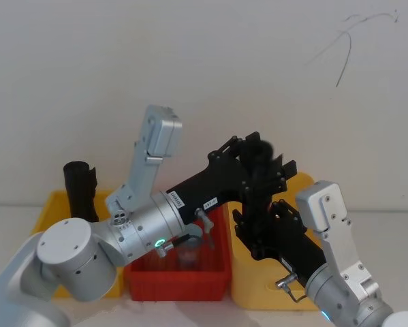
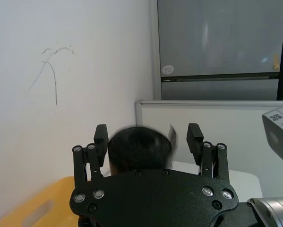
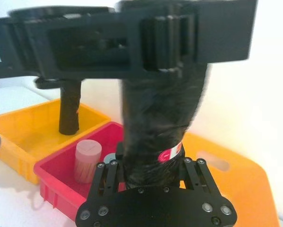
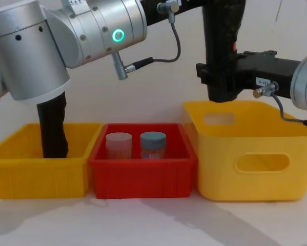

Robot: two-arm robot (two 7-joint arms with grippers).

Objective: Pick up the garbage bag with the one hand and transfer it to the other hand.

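The garbage bag (image 1: pixel 260 182) is a shiny black roll held upright in the air above the bins. My right gripper (image 1: pixel 257 216), on the blue-ringed arm, is shut around its lower end; in the right wrist view the bag (image 3: pixel 155 113) rises straight out of that gripper (image 3: pixel 150 164). My left gripper (image 1: pixel 261 155), on the green-ringed arm, reaches across from the left and straddles the bag's top. In the left wrist view its fingers (image 2: pixel 194 137) stand apart with a gap beside the bag top (image 2: pixel 139 151). The chest view shows the bag (image 4: pixel 222 31) above the tall yellow bin.
A second black roll (image 4: pixel 53 128) stands in the low yellow bin (image 4: pixel 35 179) on the left. The red bin (image 4: pixel 143 182) in the middle holds a pink-lidded jar (image 4: pixel 118 144) and a blue-lidded jar (image 4: pixel 152 143). A tall yellow bin (image 4: pixel 245 138) sits right. A white wall is behind.
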